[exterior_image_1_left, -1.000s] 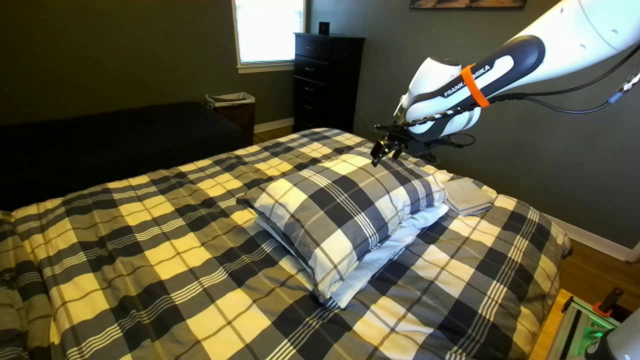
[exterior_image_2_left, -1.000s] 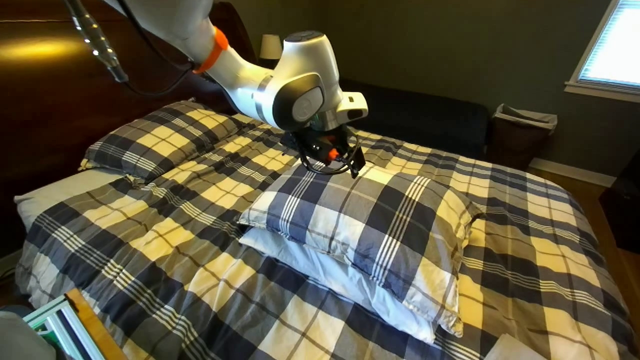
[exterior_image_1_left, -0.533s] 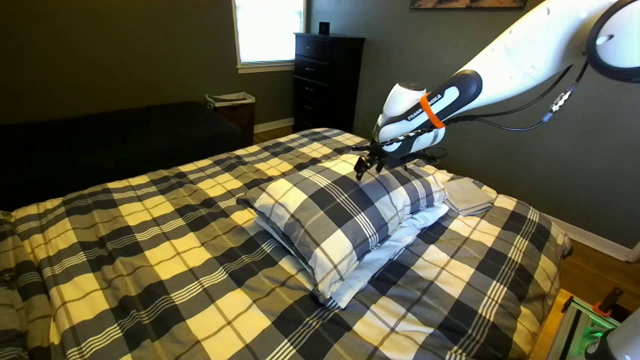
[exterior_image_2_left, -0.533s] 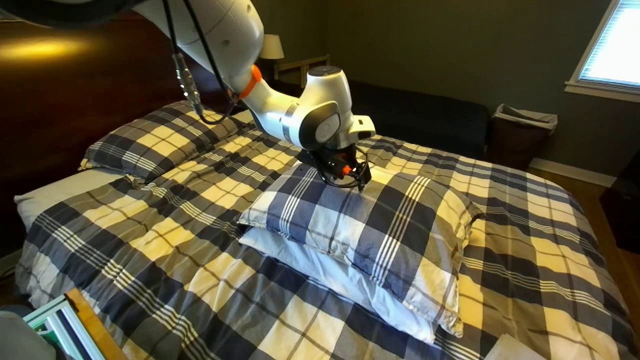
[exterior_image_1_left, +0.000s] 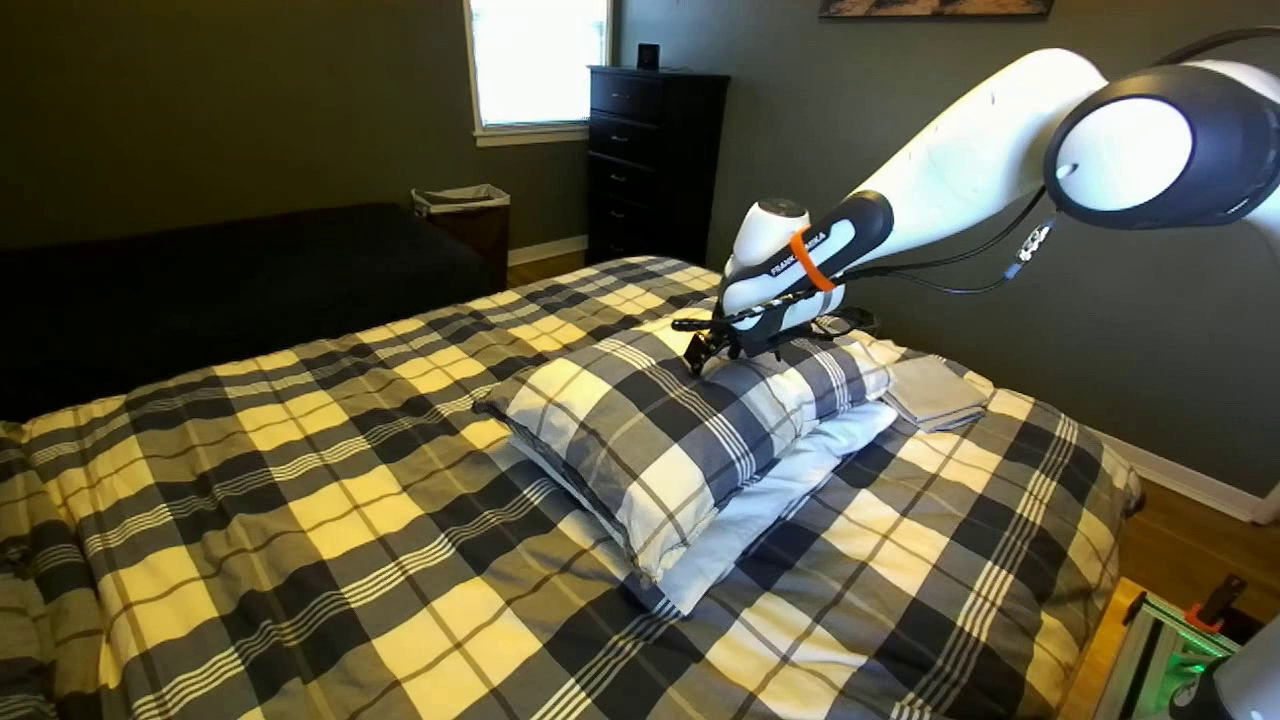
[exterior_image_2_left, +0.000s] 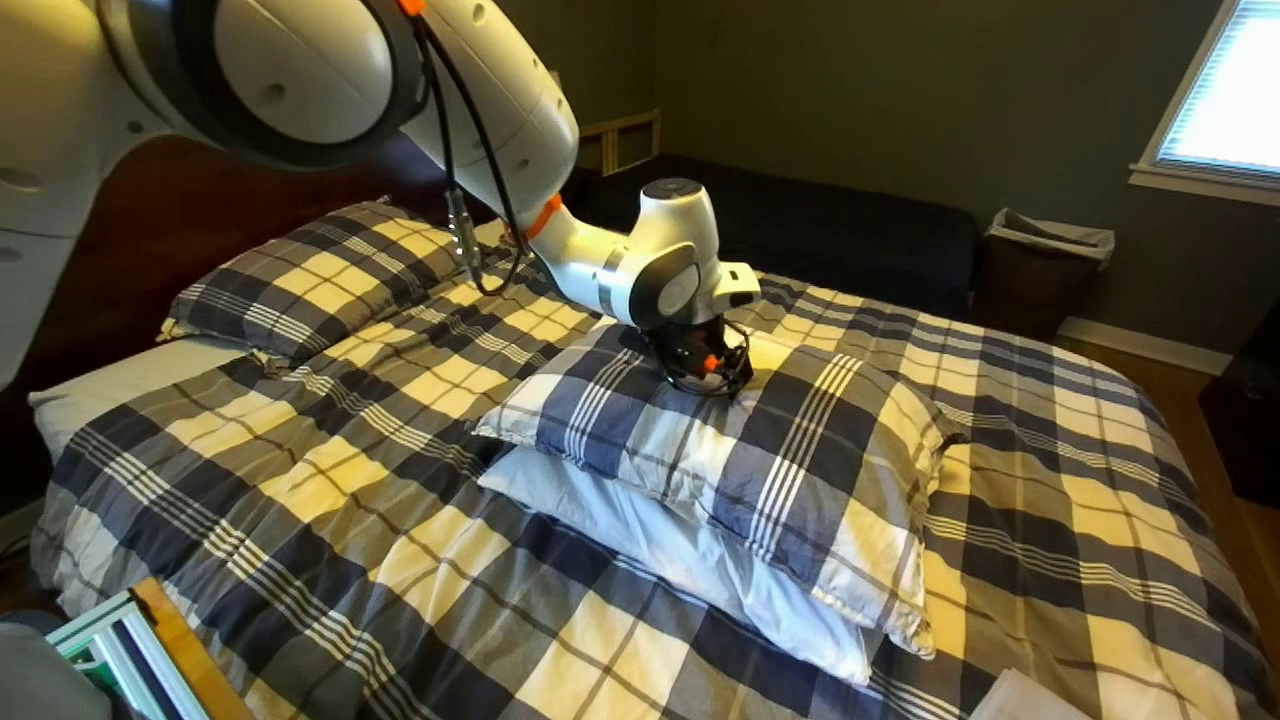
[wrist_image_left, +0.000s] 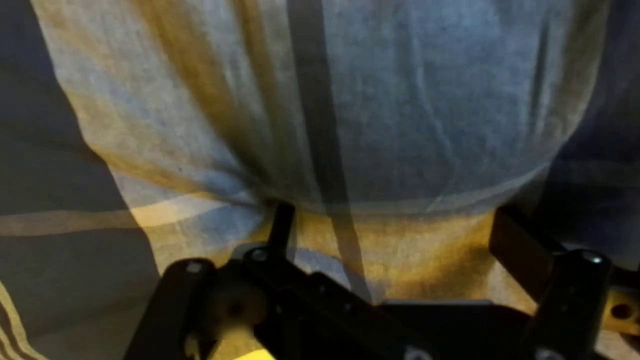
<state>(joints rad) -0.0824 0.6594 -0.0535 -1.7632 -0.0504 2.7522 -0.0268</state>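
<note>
A plaid pillow (exterior_image_1_left: 640, 420) in dark blue, white, grey and yellowish tones lies on top of a white pillow (exterior_image_1_left: 735, 530) on a bed. Both also show in an exterior view, the plaid pillow (exterior_image_2_left: 820, 440) above and the white pillow (exterior_image_2_left: 680, 555) sticking out below. My black gripper (exterior_image_1_left: 712, 355) points down into the top of the plaid pillow. In the wrist view the gripper (wrist_image_left: 392, 210) is open. Its two fingertips are wide apart and press into the cloth, which bulges and wrinkles around them. The fingertips are partly sunk in the fabric.
A plaid bedspread (exterior_image_1_left: 350, 500) covers the bed. Another plaid pillow (exterior_image_2_left: 330, 270) lies by the headboard. A folded grey cloth (exterior_image_1_left: 935, 390) lies beside the pillows. A dark dresser (exterior_image_1_left: 655, 160), a hamper (exterior_image_1_left: 462, 215) and a dark low bed (exterior_image_1_left: 240, 280) stand beyond.
The arm has reached forward and down, bringing the gripper from above the plaid pillow into its top. The pillow's top now dips and creases, and its near corner has shifted slightly.
</note>
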